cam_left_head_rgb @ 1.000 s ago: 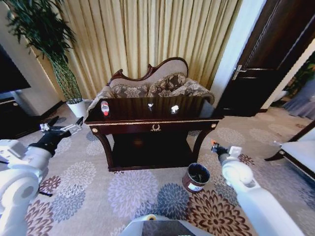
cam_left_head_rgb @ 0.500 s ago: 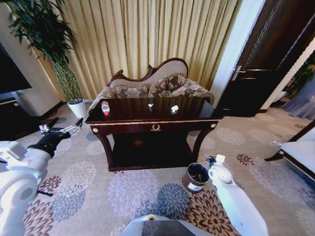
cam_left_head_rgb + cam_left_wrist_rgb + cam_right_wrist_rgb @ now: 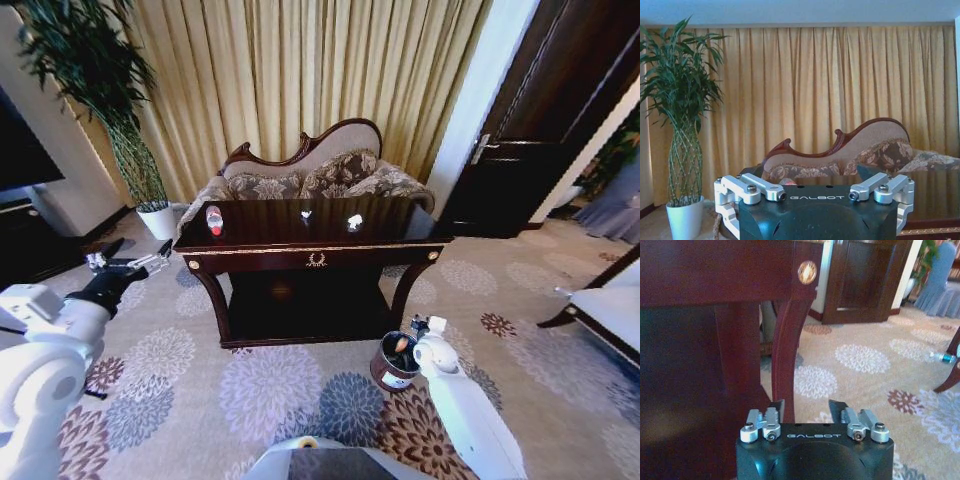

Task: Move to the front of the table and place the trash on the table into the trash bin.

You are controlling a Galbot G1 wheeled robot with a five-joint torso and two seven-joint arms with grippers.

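Three views. Head view: the desk (image 3: 312, 255) spans mid-frame, open carpet (image 3: 280, 385) before its gilt front edge; the bottle (image 3: 214, 220) lies at its left end, white scraps (image 3: 354, 222) right of centre. The trash bin (image 3: 397, 361) sits lower right beside the desk leg, the right gripper (image 3: 414, 328) at its rim. The left gripper (image 3: 128, 264) hovers mid-left, jaws wide. Left wrist view: sofa (image 3: 850, 155) centre, plant pot (image 3: 684, 219) lower left. Right wrist view: jaws parted, empty, before the desk leg (image 3: 785, 357).

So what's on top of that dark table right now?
On the table lie a clear bottle with a red cap and two small white scraps. The far edge is hard to see against the sofa.
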